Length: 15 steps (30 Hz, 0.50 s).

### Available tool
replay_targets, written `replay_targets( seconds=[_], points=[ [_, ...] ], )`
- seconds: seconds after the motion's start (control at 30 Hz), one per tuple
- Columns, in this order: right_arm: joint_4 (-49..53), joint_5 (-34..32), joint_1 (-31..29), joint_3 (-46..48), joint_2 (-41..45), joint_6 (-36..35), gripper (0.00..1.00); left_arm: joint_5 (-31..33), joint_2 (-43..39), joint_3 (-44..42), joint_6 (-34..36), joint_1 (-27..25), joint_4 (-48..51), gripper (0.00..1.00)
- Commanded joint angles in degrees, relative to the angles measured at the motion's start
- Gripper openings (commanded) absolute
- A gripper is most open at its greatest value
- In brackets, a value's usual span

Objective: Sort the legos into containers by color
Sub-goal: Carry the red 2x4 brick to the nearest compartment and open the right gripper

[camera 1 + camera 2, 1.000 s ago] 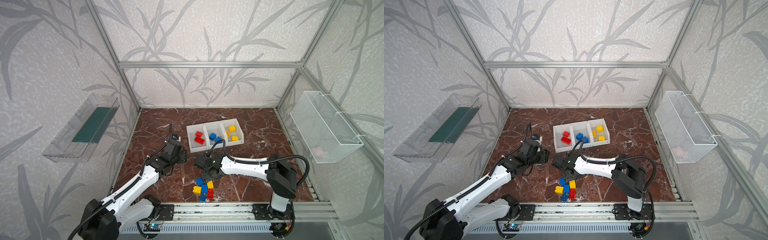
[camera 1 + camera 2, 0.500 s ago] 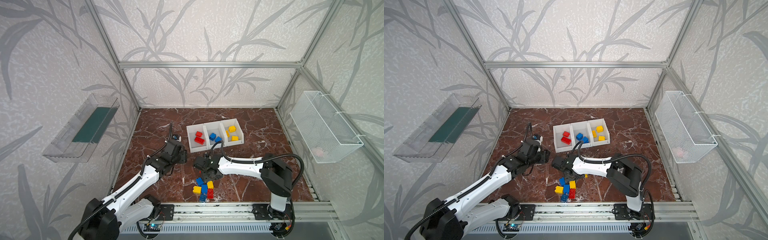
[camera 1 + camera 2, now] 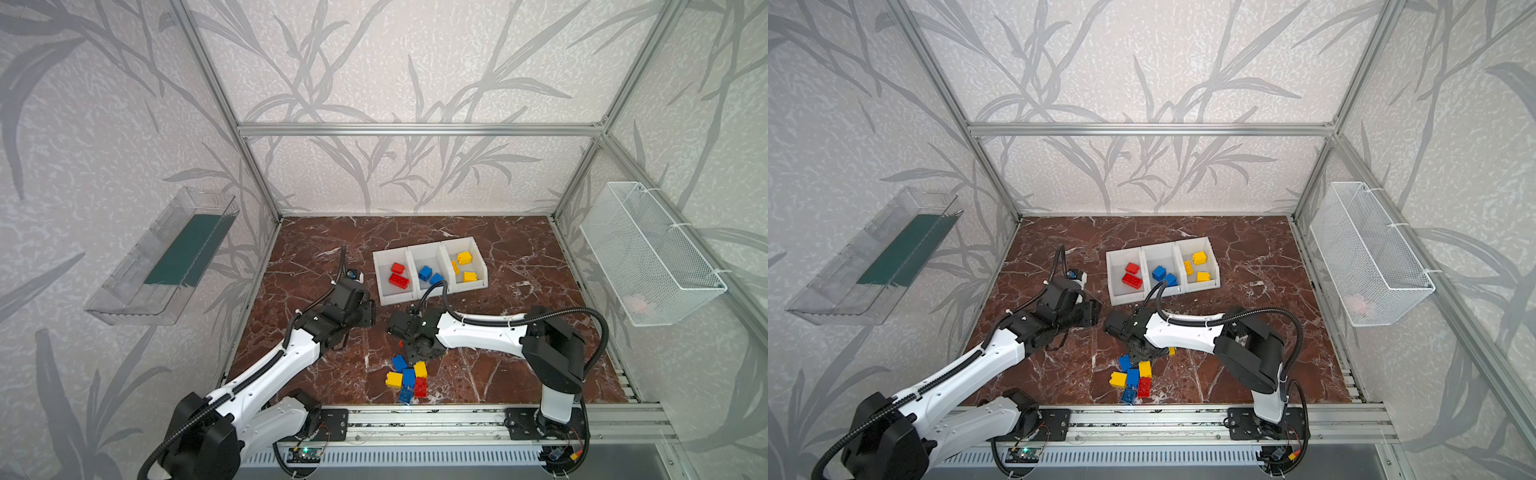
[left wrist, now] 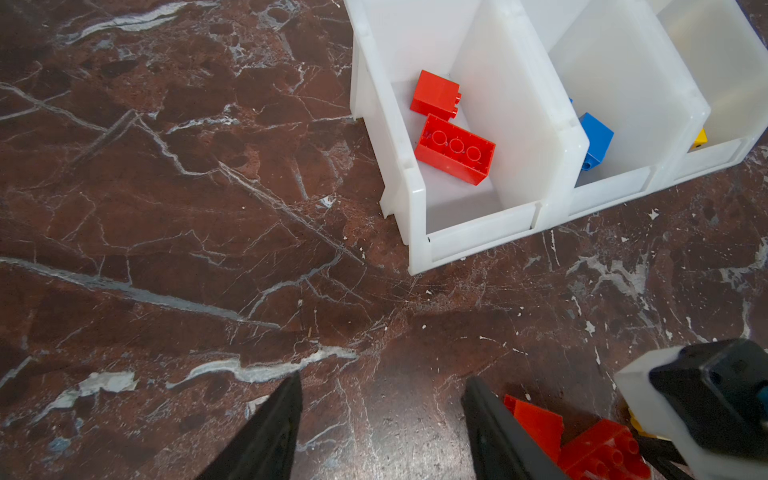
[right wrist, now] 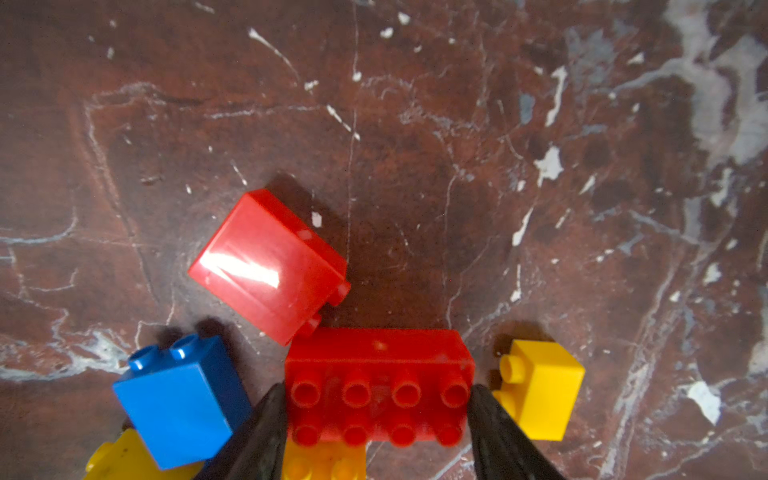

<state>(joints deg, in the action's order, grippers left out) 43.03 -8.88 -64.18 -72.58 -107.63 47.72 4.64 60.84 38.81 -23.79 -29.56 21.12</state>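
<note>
Loose bricks (image 3: 407, 378) clustered on surface (image 3: 316, 257) near front rail. Right tool (image 5: 376, 415) at cluster's far edge, jaws clamped on both ends of long red brick (image 5: 378, 361). Left tool (image 4: 380, 415) beyond, jaws apart, empty. Farthest: white bins (image 4: 478, 232) holding red, blue, yellow separately.

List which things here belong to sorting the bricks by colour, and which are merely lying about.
Belong to the job: loose bricks; three white bins; long red brick, gripped at its ends by the right gripper; left gripper, open.
Lying about: clear wall tray; wire basket.
</note>
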Motion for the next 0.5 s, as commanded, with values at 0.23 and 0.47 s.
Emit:
replay_targets(
  seconds=[0.23,0.47],
  points=[
    [4.7,-3.2,1.8,-6.3,2.8,-6.2,0.54,0.7,-0.8,-0.1,-0.1,0.2,0.3,0.65],
    [5.4,-3.0,3.4,-10.5,1.5,-8.9,0.54,1.1,-2.5,-0.6,-0.6,0.2,1.0,0.65]
  ],
)
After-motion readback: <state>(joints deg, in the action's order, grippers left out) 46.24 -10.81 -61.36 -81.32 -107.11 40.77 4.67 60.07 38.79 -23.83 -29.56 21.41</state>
